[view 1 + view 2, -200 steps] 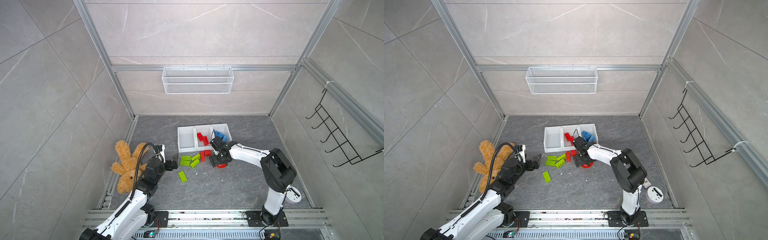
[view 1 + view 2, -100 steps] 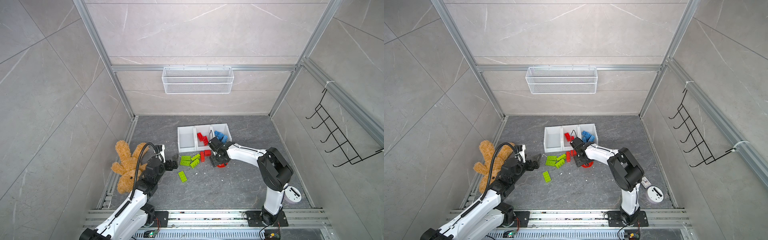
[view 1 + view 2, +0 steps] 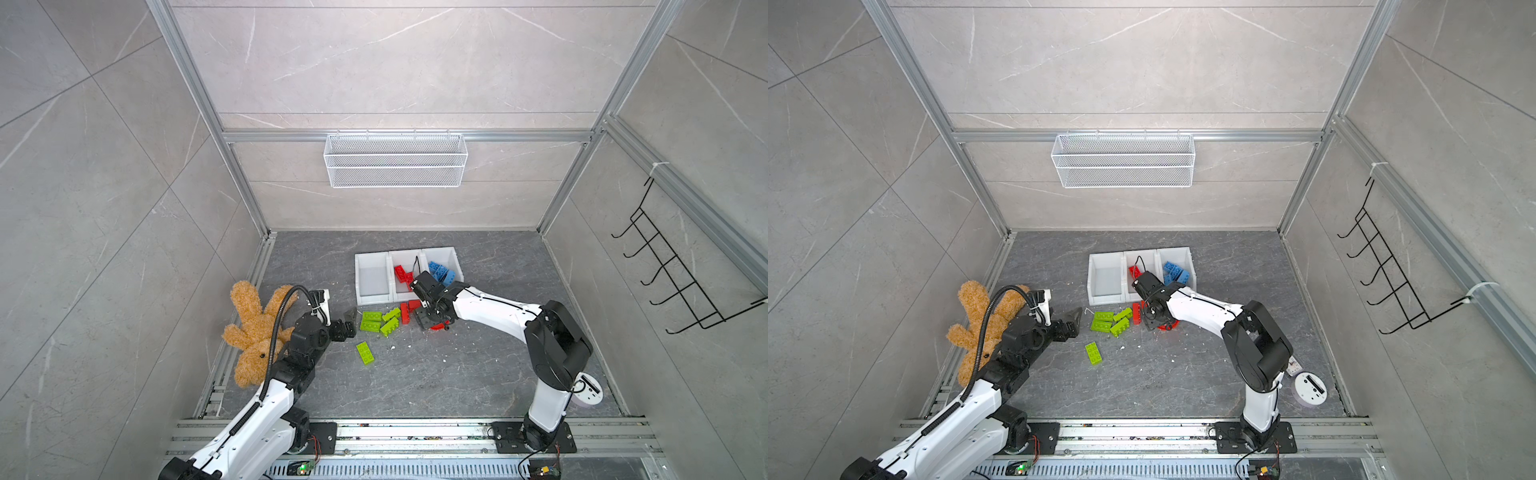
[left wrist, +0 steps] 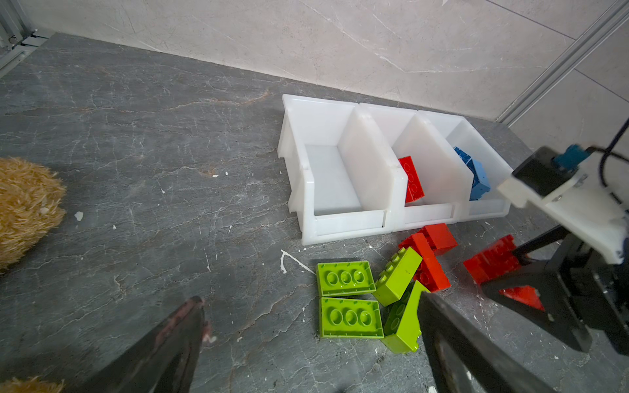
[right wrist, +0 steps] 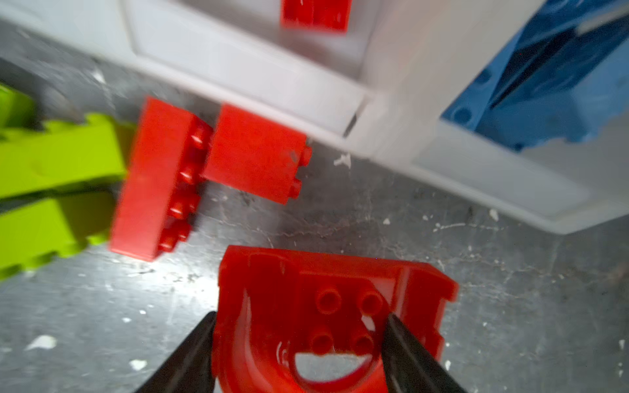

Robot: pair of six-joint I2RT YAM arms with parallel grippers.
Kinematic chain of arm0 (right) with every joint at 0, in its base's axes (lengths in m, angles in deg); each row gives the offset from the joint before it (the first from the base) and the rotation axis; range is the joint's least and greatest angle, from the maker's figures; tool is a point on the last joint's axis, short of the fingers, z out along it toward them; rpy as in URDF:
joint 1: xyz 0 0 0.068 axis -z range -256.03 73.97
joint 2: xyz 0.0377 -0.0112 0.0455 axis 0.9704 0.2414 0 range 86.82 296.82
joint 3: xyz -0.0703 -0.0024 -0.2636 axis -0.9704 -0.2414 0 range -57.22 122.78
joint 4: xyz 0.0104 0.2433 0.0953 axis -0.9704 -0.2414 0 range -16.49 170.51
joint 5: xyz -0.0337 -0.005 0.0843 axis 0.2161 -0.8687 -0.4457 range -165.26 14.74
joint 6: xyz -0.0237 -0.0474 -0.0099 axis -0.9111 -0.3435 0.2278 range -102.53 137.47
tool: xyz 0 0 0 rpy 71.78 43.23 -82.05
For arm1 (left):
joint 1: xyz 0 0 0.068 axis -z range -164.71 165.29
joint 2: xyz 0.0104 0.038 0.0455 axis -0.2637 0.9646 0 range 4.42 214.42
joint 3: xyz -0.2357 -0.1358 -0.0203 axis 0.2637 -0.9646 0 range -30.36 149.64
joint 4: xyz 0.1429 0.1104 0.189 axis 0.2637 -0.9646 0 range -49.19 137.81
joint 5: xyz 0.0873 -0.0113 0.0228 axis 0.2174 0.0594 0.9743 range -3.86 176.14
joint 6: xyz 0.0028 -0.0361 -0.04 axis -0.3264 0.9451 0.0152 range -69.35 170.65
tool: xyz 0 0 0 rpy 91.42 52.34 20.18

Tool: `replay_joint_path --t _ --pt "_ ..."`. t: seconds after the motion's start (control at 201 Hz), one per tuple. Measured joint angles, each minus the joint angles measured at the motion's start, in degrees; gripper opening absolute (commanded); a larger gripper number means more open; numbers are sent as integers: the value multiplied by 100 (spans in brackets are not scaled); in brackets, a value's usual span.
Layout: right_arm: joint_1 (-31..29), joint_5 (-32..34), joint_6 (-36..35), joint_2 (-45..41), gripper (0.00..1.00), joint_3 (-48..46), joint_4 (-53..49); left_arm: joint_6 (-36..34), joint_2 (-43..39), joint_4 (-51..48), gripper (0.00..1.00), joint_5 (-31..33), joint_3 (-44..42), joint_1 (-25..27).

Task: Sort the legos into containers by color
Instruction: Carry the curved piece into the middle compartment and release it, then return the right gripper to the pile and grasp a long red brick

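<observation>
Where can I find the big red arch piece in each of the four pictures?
Top view: red arch under the right gripper, mostly hidden.
Top view: red arch, same spot.
Left wrist: red arch at that gripper.
Right wrist: red arch between the fingers.
Landmark: white bins nearby.

A row of three bins (image 3: pixel 372 301) stood toward the back of the surface (image 3: pixel 457 374), open fronts facing the arms. In the middle bin (image 3: pixel 405 257) lay some bricks (image 3: pixel 401 273), in the right bin (image 3: pixel 440 252) more bricks (image 3: pixel 439 272). Before the left bin (image 3: pixel 372 278) lay a cluster of bricks (image 3: pixel 380 322), with a lone brick (image 3: pixel 365 353) nearer the arms. Two bricks (image 3: pixel 405 311) lay touching just before the middle bin. Right of them the arch piece (image 5: pixel 306 289) sat clasped in the right pincer (image 5: pixel 299 321). The left pincer (image 3: pixel 348 322) hung just left of the cluster, a plush toy (image 3: pixel 253 328) farther left by the wall.
</observation>
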Motion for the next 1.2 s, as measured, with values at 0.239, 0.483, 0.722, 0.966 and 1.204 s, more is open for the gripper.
replay_joint_path --t 0.239,0.483,0.722,0.966,1.204 --pt "15 33 -173 221 62 1379 17 0 -7 -2 100 0 0 0" --pt "229 -87 -393 1215 62 2321 330 -2 -127 -17 100 13 0 0" --pt "509 -378 -411 1952 71 2846 531 -2 -133 -20 100 13 0 0" --pt "520 -450 -411 2041 94 3040 522 -2 -157 -22 100 13 0 0" --pt "520 -776 -345 1613 86 2605 623 -2 -133 -17 100 9 0 0"
